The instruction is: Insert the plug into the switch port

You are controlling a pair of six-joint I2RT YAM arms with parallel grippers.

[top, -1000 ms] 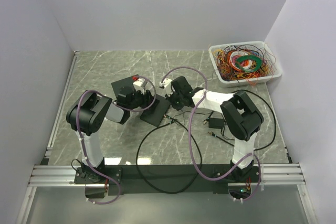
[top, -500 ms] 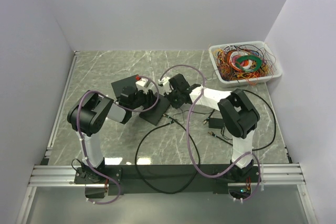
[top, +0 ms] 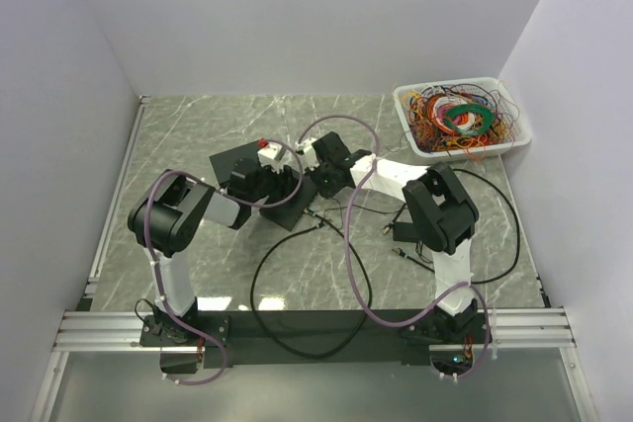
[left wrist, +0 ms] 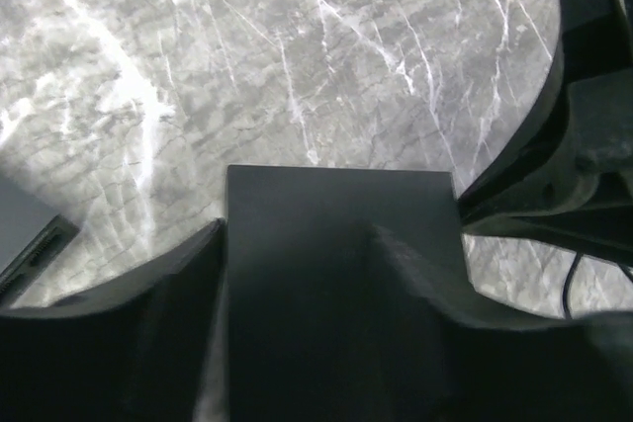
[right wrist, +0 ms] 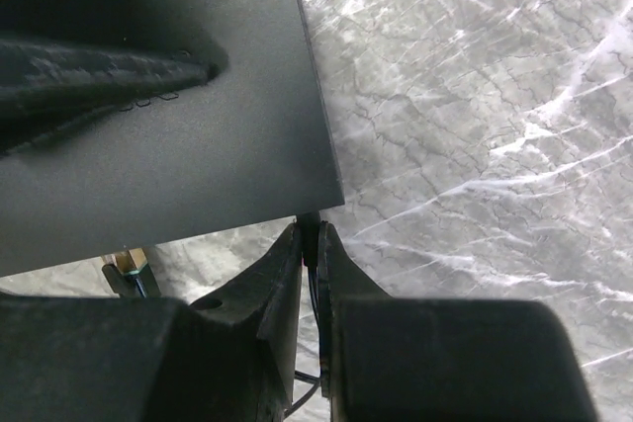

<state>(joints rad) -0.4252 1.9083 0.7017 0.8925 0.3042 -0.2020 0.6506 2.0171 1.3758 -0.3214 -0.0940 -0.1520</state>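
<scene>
Top external: since the preceding frames the right arm has folded further left, bringing the right gripper (top: 318, 177) close beside the left gripper (top: 282, 188) over the switch (top: 292, 212) at mid-table. The black cable (top: 259, 279) has also drifted left. This suggests final alignment, with insertion not yet made. Both arms reach low and inward.

Left wrist: the left gripper (left wrist: 297, 244) sits astride the switch (left wrist: 336, 205), its jaws opening at the sides.

Right wrist: the right gripper (right wrist: 309, 234) is pinched closed at the edge of the switch (right wrist: 198, 145). A thin cable lies between its fingertips. The plug (right wrist: 124, 261) lies just off that edge.
</scene>
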